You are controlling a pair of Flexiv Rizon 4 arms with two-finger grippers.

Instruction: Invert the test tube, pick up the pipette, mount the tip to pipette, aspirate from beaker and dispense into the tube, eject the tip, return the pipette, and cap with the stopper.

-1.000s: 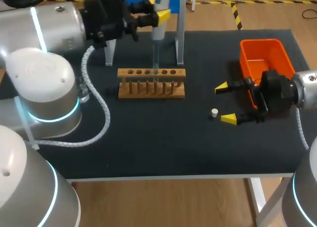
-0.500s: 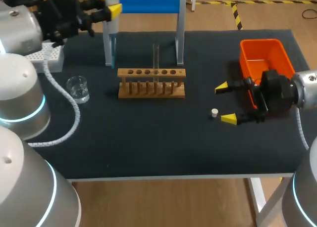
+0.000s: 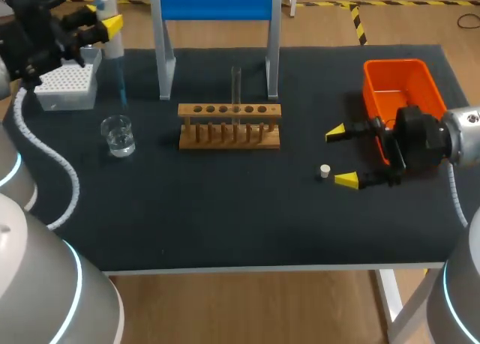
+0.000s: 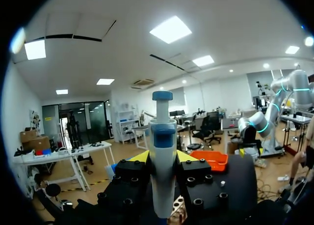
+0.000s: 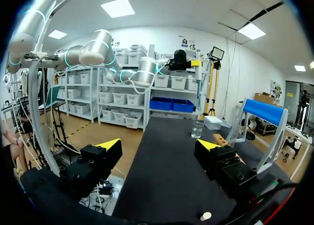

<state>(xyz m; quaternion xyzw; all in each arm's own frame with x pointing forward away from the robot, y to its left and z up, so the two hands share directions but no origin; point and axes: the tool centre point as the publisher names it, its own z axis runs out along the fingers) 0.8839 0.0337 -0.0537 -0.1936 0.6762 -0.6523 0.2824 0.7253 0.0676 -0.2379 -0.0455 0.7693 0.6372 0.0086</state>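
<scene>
Since a second ago the left arm has carried the pipette [image 3: 114, 40] away from the test tube [image 3: 236, 85] in the wooden rack [image 3: 229, 125], out toward 9 o'clock across the table [image 3: 225, 216]. The left gripper [image 3: 105, 18] pinches the pipette's body upright, and its thin tip hangs just at 12 o'clock of the beaker [image 3: 118, 135], beside the tip box [image 3: 67, 85].

The step in hand looks like drawing liquid from the beaker. To do it well, bring the tip squarely over the beaker's mouth before lowering it – it seems to sit slightly behind the rim – and keep the pipette vertical so the tip dips into the liquid without striking the glass.

The right gripper [image 3: 341, 157] waits spread wide at 3 o'clock, with the stopper [image 3: 324, 171] on the table just beside its nearer finger.
</scene>
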